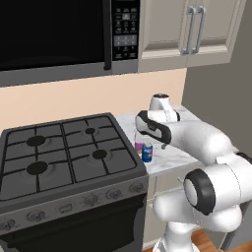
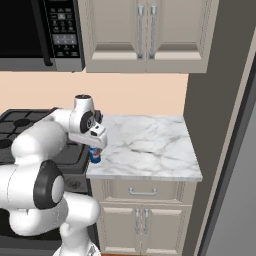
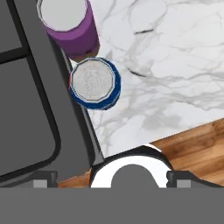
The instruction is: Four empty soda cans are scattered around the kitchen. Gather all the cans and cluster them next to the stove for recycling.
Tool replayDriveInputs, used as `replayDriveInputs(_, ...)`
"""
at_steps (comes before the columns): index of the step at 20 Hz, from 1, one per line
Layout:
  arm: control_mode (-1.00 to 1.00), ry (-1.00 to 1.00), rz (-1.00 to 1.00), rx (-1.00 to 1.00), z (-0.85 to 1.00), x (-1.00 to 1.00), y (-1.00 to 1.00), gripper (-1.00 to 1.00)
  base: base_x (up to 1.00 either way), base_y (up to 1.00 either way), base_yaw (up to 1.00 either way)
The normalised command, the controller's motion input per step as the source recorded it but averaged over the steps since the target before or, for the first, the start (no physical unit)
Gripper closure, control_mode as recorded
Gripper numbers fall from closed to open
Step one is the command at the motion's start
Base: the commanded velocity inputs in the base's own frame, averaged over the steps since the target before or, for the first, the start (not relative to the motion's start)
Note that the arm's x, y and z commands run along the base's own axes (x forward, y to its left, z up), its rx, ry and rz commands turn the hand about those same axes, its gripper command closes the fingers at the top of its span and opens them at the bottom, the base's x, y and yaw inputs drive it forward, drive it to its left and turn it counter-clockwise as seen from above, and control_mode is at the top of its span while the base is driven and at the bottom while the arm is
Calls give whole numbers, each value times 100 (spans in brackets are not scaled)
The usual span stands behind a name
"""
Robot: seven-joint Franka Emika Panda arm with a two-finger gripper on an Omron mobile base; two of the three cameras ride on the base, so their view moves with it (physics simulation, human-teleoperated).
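The black stove [image 1: 64, 152] sits left of the marble bench [image 2: 150, 145]. On the bench's stove-side edge stand 2 cans, close together: the purple can [image 3: 72, 28] behind, the blue can [image 3: 95, 83] nearer the front. The fingers [image 1: 150, 142] hang released above the blue can, grasping nothing.

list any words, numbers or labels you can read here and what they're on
No text is readable.
Black microwave control panel: button labels, too small and blurred.
Blue soda can with silvery top: faint embossing on the lid, illegible.
Purple soda can: no print visible.
Black gas stove knobs: no markings legible.
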Motion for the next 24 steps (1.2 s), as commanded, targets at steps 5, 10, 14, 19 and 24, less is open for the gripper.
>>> replayDriveInputs(5,-100,0,2,0,25,-94,10,-100,0,0,0)
replayDriveInputs(10,-100,0,2,0,13,-57,7,-100,0,0,0)
replayDriveInputs(14,-100,0,0,0,1,-48,0,-100,0,0,0)
replayDriveInputs(19,-100,0,0,0,0,0,0,-100,0,0,0)
replayDriveInputs(24,100,0,0,0,0,0,0,-100,-10,20,4)
